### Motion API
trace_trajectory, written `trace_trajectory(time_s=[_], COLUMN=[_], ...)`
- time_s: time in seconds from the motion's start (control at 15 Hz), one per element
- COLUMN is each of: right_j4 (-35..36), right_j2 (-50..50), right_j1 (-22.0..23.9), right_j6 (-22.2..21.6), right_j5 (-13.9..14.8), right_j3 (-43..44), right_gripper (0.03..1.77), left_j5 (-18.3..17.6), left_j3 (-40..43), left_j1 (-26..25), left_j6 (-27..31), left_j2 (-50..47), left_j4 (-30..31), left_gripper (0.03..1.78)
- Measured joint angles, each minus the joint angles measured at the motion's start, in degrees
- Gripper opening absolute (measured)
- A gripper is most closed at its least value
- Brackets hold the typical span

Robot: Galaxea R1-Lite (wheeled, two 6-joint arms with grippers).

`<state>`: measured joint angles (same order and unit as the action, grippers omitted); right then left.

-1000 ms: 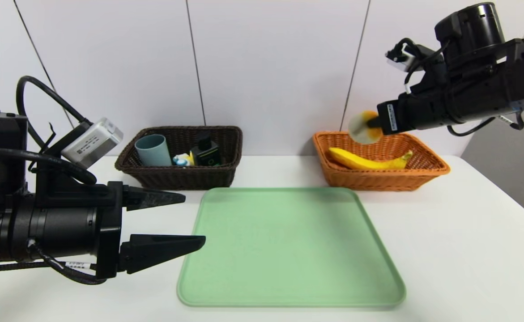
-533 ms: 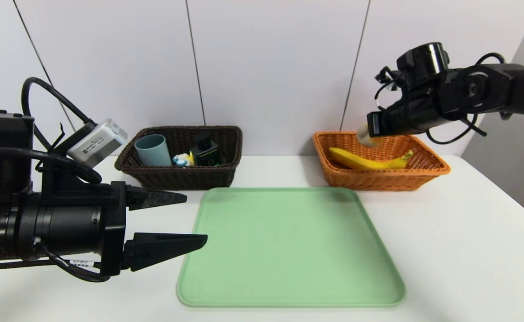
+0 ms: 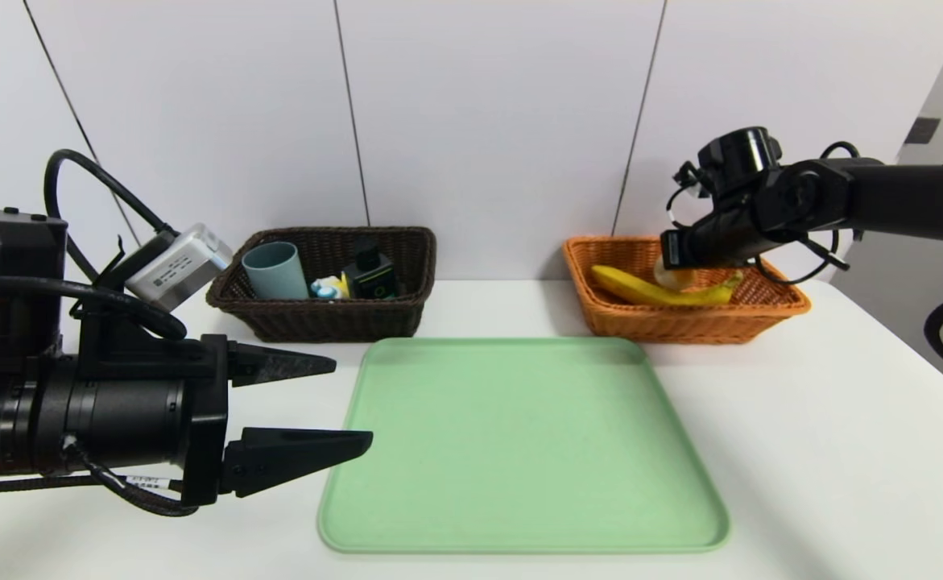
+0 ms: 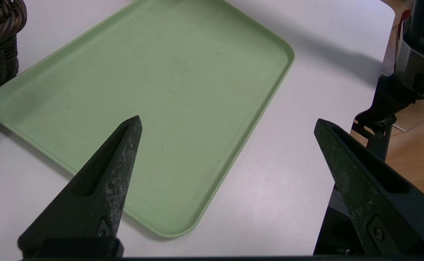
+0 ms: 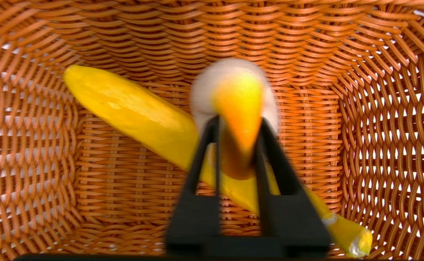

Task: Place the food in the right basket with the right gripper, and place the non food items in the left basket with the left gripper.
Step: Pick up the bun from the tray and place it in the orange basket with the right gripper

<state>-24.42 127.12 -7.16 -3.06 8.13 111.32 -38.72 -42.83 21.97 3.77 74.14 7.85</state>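
- A round pale fruit (image 5: pixel 233 98) with a smooth orange top is pinched by the right gripper (image 5: pixel 238 125) inside the orange woven wicker basket (image 3: pixel 680 318).
- A long, glossy banana (image 5: pixel 135 116) is seen at the fruit's 9 o'clock.
- The left gripper (image 4: pixel 226 127) is held spread wide over the matte green tray (image 4: pixel 161 72).

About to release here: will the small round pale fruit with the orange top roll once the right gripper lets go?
Probably a little: the round pale fruit looks smooth and ball-like. It hangs between the right gripper fingers, over the long yellow banana, so it may slide off that. The orange wicker basket walls should contain it.
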Motion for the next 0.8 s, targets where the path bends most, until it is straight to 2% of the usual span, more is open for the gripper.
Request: trace_trajectory(time_s=[0.2, 0.4, 0.67, 0.8], right_j4=[-0.5, -1.0, -6.2, -9.5], right_j2=[0.0, -0.9, -4.6, -6.8], right_j1=[0.3, 0.3, 0.4, 0.5], right_j6=[-0.3, -1.1, -1.3, -1.3], right_j5=[-0.1, -1.4, -7.2, -7.6], right_j3=[0.0, -0.3, -1.0, -1.0], right_gripper=[0.83, 1.12, 1.36, 1.43], left_j5=[0.0, 0.1, 1.7, 2.5], left_j3=[0.1, 0.1, 0.0, 0.0], left_j1=[0.0, 0.0, 0.0, -0.1], left_j6=[0.0, -0.1, -0.4, -0.5], left_j2=[-0.1, -0.5, -1.4, -2.3], left_j4=[0.0, 0.0, 0.0, 0.0], left_gripper=[1.69, 1.69, 1.69, 1.69])
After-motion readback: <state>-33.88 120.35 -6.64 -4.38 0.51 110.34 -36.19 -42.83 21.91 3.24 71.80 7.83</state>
